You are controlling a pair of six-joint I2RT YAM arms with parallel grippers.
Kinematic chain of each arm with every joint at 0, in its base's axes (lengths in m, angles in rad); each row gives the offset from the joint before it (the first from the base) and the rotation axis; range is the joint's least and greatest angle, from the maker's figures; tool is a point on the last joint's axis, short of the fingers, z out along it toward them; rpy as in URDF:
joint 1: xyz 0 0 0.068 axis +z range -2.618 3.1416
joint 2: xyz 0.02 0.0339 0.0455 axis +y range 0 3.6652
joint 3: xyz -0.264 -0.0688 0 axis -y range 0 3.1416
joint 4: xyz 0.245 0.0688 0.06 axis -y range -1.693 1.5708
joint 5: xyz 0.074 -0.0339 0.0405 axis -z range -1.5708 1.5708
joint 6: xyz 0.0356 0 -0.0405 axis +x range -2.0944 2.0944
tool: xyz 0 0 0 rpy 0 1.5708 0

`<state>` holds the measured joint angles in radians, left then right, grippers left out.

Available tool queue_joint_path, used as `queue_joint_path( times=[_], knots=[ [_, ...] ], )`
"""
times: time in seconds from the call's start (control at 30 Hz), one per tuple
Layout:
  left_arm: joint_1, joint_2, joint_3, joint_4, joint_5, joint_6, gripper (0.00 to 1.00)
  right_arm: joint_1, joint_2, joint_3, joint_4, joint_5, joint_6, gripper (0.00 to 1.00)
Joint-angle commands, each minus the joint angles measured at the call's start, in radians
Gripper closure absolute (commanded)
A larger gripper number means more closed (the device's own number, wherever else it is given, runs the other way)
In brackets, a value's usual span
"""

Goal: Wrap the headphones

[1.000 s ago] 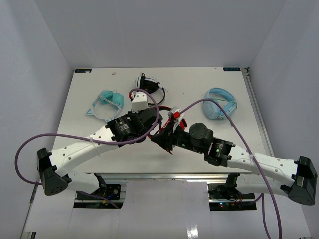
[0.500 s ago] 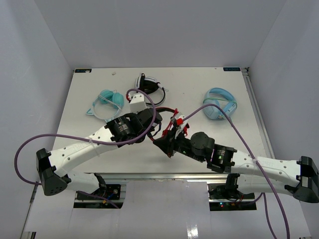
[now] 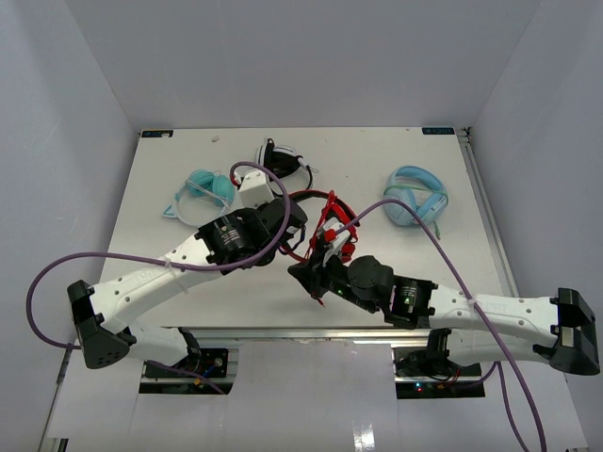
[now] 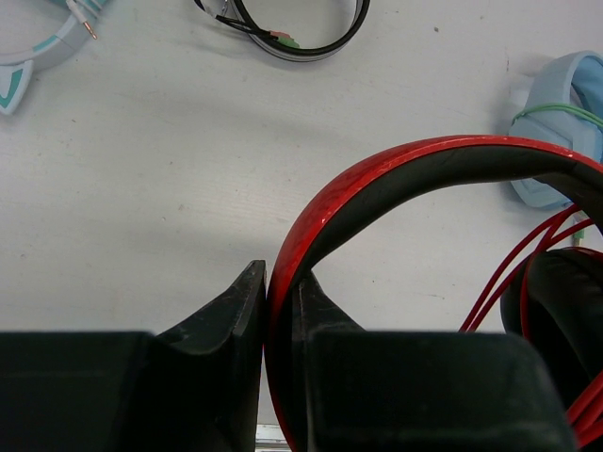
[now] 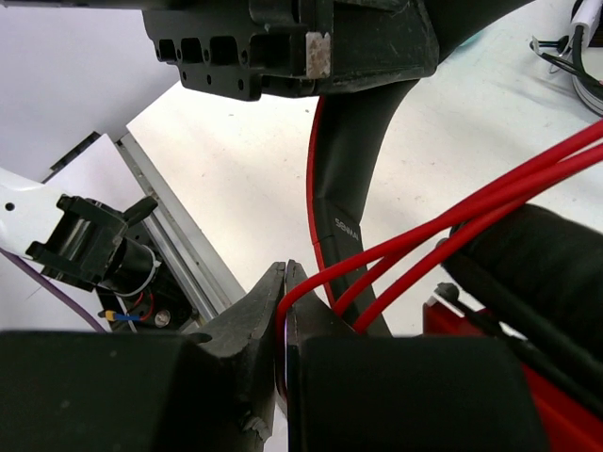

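You had the headphones (image 3: 329, 215) held near the middle of the table (image 3: 160, 282), right where your two arms met. Your left gripper (image 4: 279, 315) was clamped on the red headband, one finger pressed flat against each face of it. Your right gripper (image 5: 285, 294) was pinched together on the thin red cable (image 5: 443, 231), whose strands ran up and to the right past a black ear pad (image 5: 551, 259).

The two wrists sat close together, so there was little room between them. The table's near edge and its metal rail (image 5: 174, 221) lay near your right fingers. Toward the far edge the black-and-white pair (image 3: 280, 157) lay just beyond your left wrist, with the teal pair (image 3: 203, 188) beside it to the left. The light-blue pair (image 3: 415, 200) lay on the far right, apart from the raised side rail there. Bare tabletop showed at the front left, outside your left arm, and at the front right, beyond your right forearm.
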<state>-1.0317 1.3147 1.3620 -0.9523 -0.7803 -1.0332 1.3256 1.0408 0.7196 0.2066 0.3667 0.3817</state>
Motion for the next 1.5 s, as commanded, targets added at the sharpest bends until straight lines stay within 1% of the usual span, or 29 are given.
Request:
queue_joint_path(
  times=[0.0, 0.3, 0.63, 0.8, 0.87, 1.0, 1.07, 1.17, 1.3, 1.47],
  knots=[
    [0.002, -0.018, 0.053, 0.076, -0.048, -0.107, 1.0, 0.046, -0.009, -0.001, 0.003, 0.055, 0.0, 0.92],
    [0.002, -0.062, 0.045, 0.079, -0.036, -0.163, 1.0, 0.082, -0.04, -0.059, 0.0, 0.142, -0.022, 0.92],
    [0.002, -0.083, 0.044, 0.07, -0.006, -0.176, 1.0, 0.095, -0.061, -0.102, 0.006, 0.209, -0.041, 0.87],
    [0.002, -0.101, 0.031, 0.07, 0.004, -0.18, 1.0, 0.096, -0.095, -0.133, 0.018, 0.24, -0.041, 0.87],
    [0.002, -0.108, 0.028, 0.07, 0.005, -0.183, 1.0, 0.096, -0.106, -0.143, 0.02, 0.245, -0.042, 0.87],
    [0.002, -0.123, 0.025, 0.07, 0.018, -0.188, 1.0, 0.096, -0.122, -0.157, 0.023, 0.258, -0.046, 0.92],
    [0.002, -0.133, 0.019, 0.075, 0.028, -0.188, 1.0, 0.096, -0.134, -0.165, 0.023, 0.268, -0.046, 0.92],
    [0.002, -0.147, 0.02, 0.08, 0.039, -0.185, 1.0, 0.096, -0.151, -0.183, 0.038, 0.261, -0.061, 0.91],
    [0.002, -0.153, 0.023, 0.083, 0.051, -0.183, 1.0, 0.096, -0.159, -0.192, 0.057, 0.243, -0.086, 0.87],
    [0.002, -0.164, -0.004, 0.095, 0.072, -0.188, 1.0, 0.096, -0.153, -0.204, 0.092, 0.244, -0.106, 0.87]
  ],
)
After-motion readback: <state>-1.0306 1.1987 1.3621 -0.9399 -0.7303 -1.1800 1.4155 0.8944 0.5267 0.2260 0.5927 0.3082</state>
